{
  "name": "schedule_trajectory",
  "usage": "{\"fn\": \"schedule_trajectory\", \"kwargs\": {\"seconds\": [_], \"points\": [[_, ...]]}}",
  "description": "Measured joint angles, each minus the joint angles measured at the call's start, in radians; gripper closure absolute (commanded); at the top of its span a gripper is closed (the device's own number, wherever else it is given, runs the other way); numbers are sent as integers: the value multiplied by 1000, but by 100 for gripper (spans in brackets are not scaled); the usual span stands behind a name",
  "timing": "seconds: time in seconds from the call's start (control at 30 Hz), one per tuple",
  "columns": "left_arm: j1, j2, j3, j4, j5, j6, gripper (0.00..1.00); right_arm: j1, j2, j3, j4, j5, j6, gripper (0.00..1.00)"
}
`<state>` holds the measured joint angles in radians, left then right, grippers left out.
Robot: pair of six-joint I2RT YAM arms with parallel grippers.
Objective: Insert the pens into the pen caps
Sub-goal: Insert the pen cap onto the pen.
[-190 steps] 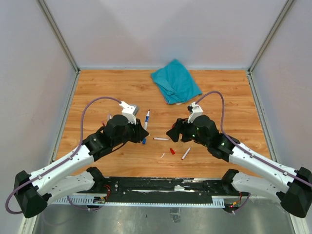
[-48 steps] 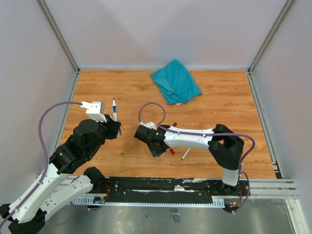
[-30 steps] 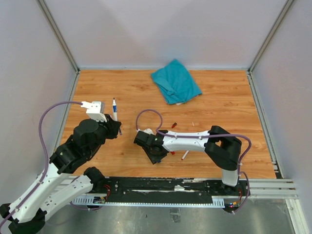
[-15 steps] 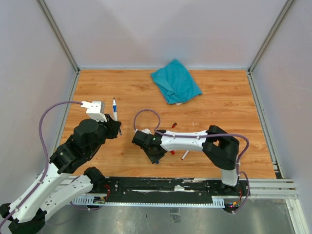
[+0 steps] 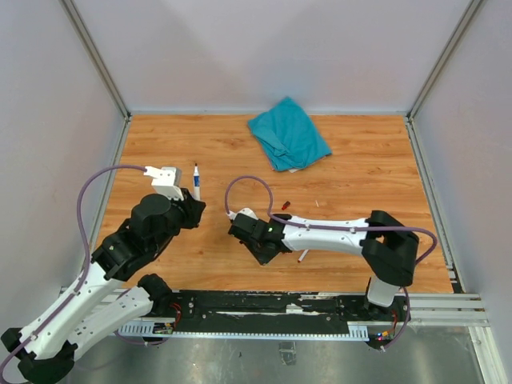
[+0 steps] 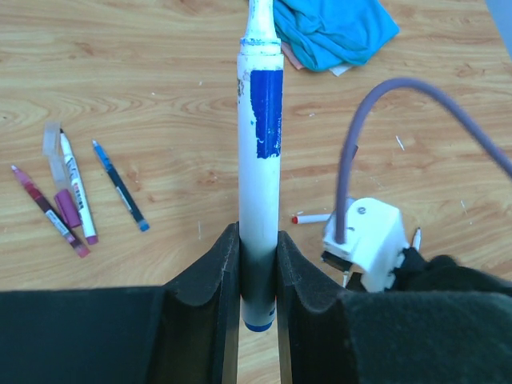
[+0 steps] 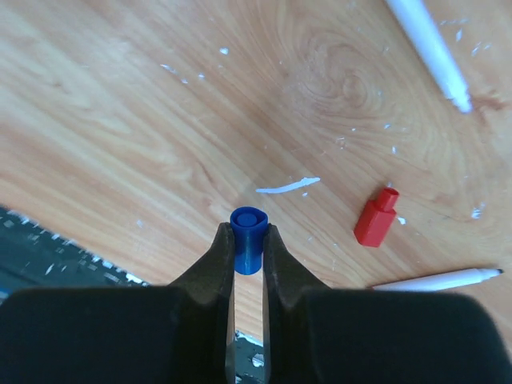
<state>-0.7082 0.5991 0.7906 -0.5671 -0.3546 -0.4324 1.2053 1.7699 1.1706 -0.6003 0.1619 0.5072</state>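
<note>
My left gripper (image 6: 258, 276) is shut on the lower end of a white pen (image 6: 260, 160) with a blue label, and the pen stands upright above the table (image 5: 196, 179). My right gripper (image 7: 247, 240) is shut on a small blue pen cap (image 7: 247, 228) just above the wood, near the table's front middle (image 5: 264, 248). A red cap (image 7: 375, 218) lies to the right of it. One white pen (image 7: 424, 44) lies further off, and another (image 7: 440, 280) lies close by at the right. Several more pens (image 6: 76, 188) and a purple cap (image 6: 66, 206) lie to the left.
A crumpled teal cloth (image 5: 288, 132) lies at the back of the wooden table (image 5: 368, 176). A short red-tipped pen (image 6: 314, 218) rests by the right arm's white wrist camera (image 6: 364, 240). Small white scraps (image 7: 288, 186) dot the wood. The black rail (image 5: 264, 304) runs along the near edge.
The right gripper has closed on the blue cap and moved slightly right. The left arm has shifted a little right and forward with its pen.
</note>
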Motion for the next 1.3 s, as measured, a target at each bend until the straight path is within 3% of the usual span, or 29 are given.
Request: {"fn": "schedule_trajectory", "kwargs": {"seconds": [0.37, 0.57, 0.97, 1.3], "points": [[0, 89, -33, 56, 81, -21, 99, -6, -302, -73, 127, 74, -141, 99], [0, 79, -85, 109, 129, -20, 99, -32, -355, -83, 148, 75, -193, 99], [-7, 126, -133, 233, 208, -26, 99, -152, -650, -242, 256, 13, -167, 99], [-121, 143, -197, 331, 214, -52, 100, -223, -775, -340, 372, -96, -138, 100]]}}
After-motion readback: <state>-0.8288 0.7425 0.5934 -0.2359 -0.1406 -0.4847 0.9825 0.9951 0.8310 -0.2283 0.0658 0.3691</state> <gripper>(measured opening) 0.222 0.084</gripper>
